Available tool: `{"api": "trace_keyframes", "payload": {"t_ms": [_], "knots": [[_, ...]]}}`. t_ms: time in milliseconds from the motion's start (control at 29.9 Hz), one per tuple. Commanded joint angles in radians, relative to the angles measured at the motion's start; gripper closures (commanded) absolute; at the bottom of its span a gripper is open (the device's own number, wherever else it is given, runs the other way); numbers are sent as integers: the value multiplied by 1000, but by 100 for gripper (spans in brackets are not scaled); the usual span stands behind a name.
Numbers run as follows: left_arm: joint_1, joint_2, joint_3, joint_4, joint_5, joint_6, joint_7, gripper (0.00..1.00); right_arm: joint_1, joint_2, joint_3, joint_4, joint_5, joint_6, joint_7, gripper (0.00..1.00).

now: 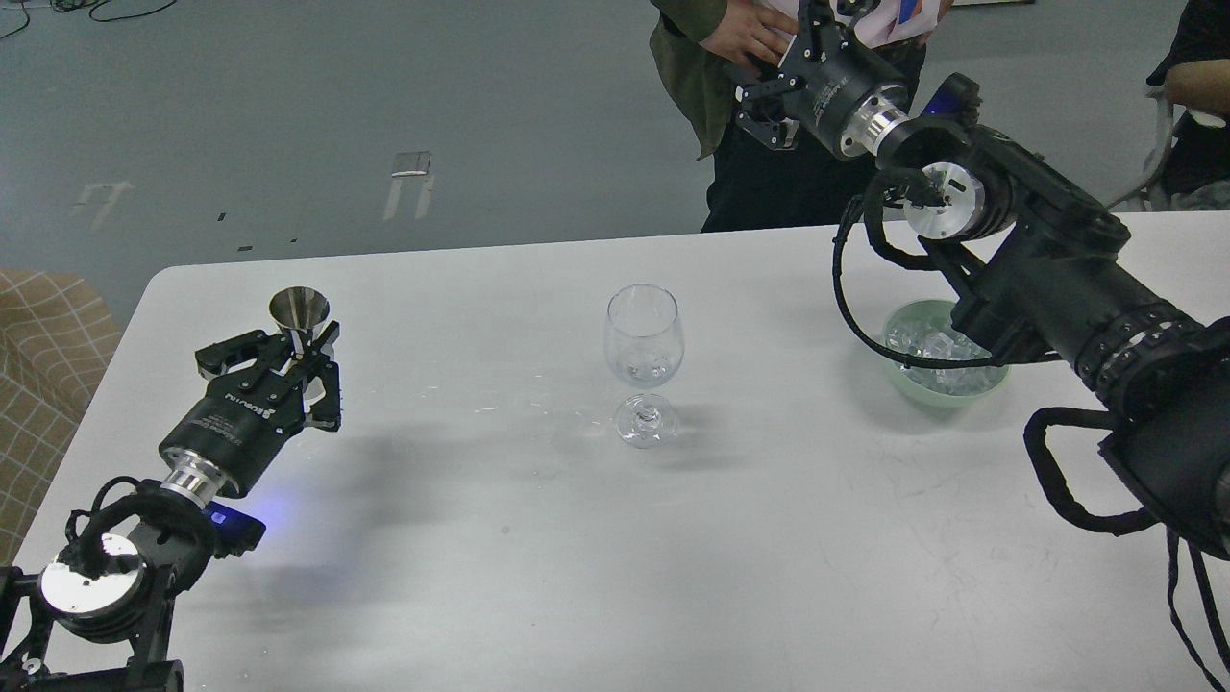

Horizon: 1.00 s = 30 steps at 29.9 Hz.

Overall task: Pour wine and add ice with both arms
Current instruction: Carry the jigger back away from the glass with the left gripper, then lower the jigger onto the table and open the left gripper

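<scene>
A clear stemmed wine glass [644,336] stands at the table's middle with a few small ice cubes [648,366] low in its bowl. More ice [934,348] fills a pale green bowl [951,389] at the right, partly hidden behind my right arm. My left gripper [293,351] is low over the table at the left, shut on the stem of a small steel cone-shaped cup [299,309] that stands upright. My right gripper [783,62] is raised high beyond the table's far edge, open and empty, its upper finger cut off by the frame.
A person [730,58] stands just behind the table's far edge, close to my right gripper. Another person's arm [1196,86] shows at the far right. A tan checked seat [38,365] stands off the table's left edge. The white table [538,538] has small wet spots near the glass.
</scene>
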State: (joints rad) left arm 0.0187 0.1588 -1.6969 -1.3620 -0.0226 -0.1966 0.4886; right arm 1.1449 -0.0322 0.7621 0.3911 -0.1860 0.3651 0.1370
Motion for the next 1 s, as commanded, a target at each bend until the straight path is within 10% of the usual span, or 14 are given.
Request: {"api": "trace_keyframes", "payload": {"t_ms": [0,969], "knots": [[15,-5,-1,9,-11,-38,0,91,9,6,11,-2,20,2,0,0],[0,-18,-1,195,-17,-139,0,82,-8,15,0,-3,19,0,0,0]]}}
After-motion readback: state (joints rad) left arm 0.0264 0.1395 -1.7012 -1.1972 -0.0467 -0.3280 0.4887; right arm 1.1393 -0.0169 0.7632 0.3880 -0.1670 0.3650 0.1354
